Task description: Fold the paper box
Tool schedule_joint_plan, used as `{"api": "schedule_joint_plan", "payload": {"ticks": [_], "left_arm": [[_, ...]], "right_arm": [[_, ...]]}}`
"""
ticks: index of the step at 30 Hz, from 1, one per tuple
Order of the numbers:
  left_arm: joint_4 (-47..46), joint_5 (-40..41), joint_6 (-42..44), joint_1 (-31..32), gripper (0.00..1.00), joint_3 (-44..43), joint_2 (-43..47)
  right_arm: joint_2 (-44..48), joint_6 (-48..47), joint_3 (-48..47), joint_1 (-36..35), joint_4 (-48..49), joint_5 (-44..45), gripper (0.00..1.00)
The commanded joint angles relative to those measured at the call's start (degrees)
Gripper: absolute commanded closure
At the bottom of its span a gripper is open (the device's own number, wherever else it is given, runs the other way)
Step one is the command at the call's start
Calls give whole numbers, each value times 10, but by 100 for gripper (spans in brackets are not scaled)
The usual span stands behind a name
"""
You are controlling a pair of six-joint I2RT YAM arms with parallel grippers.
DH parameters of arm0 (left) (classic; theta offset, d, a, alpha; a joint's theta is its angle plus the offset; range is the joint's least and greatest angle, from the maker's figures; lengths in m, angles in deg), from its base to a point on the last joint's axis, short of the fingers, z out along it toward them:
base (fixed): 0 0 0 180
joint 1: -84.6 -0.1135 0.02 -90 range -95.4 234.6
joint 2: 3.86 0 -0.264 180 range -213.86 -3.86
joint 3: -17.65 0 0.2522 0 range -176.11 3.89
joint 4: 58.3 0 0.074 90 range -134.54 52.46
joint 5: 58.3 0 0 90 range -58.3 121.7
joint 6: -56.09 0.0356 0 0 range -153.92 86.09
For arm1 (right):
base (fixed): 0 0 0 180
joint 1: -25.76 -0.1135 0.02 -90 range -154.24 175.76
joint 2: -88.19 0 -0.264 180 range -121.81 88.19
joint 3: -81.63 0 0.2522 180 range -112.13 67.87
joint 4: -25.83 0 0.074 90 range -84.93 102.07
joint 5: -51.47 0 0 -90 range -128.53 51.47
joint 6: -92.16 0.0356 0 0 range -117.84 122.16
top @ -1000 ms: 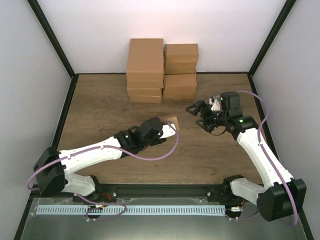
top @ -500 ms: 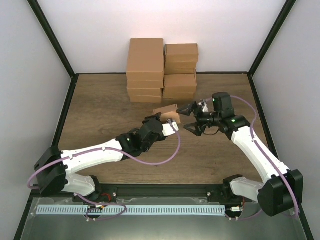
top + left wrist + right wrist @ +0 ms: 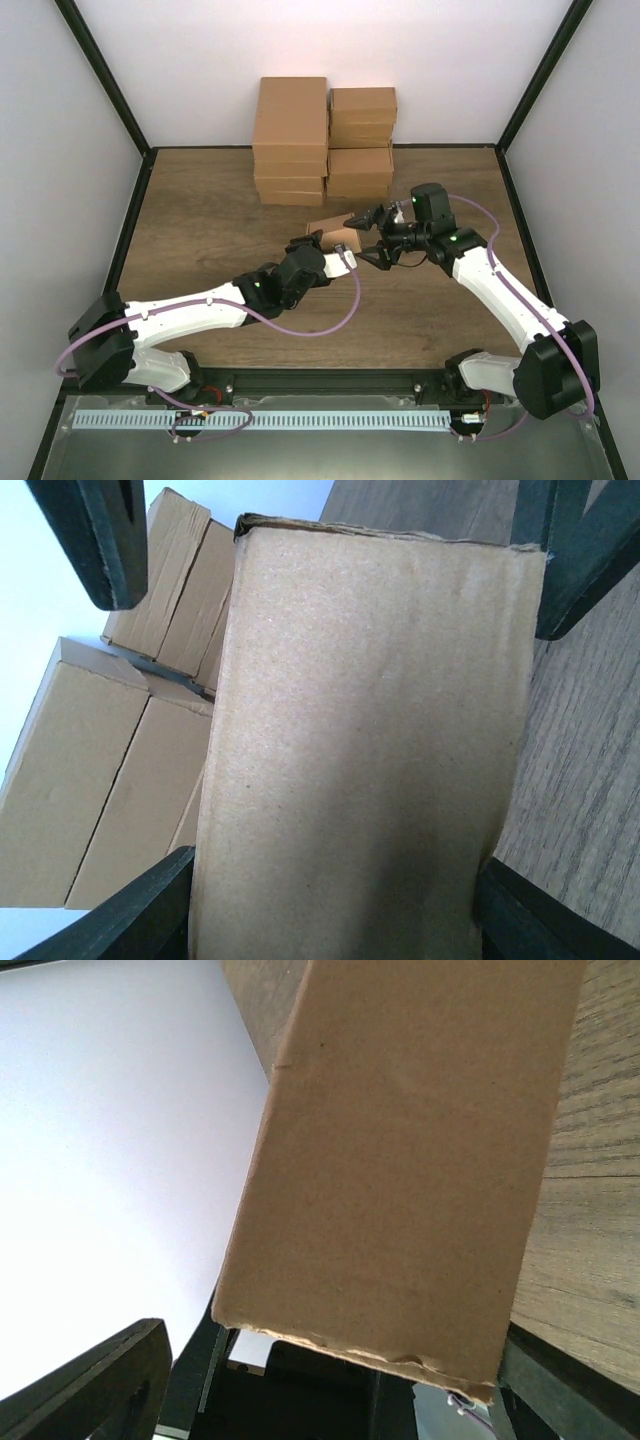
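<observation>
right claw [image 3: 357,238] moved in, paper box [image 3: 328,226] between its fingers

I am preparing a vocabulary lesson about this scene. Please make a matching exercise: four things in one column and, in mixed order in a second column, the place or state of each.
Things
1. box
2. left gripper
3. right gripper
4. cartons

Place or state
A. open, one finger on each side of the box
B. stacked at the back
C. tan, between the two grippers
D. shut on the box

Pairs: 1-C, 2-D, 3-A, 4-B
</observation>
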Motion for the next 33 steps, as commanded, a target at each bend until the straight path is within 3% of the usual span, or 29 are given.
{"api": "schedule_joint_plan", "payload": {"ticks": [1, 7, 15, 19, 23, 33], "left_arm": [[-32, -4, 7, 7, 35, 13, 14], [-35, -6, 9, 9, 35, 16, 18], [-37, -4, 10, 12, 35, 23, 19], [-53, -11, 14, 18, 26, 37, 33], [-53, -23, 4, 20, 1, 42, 50], [19, -91, -129, 25, 0, 21, 176]], "right_arm": [[0, 9, -10, -4, 15, 12, 13], [-5, 6, -8, -4, 13, 27, 15], [-2, 7, -2, -4, 19, 42, 31], [3, 7, -2, -3, 20, 51, 34], [10, 0, -6, -4, 27, 68, 37], [25, -62, -23, 25, 66, 137, 38]]}}
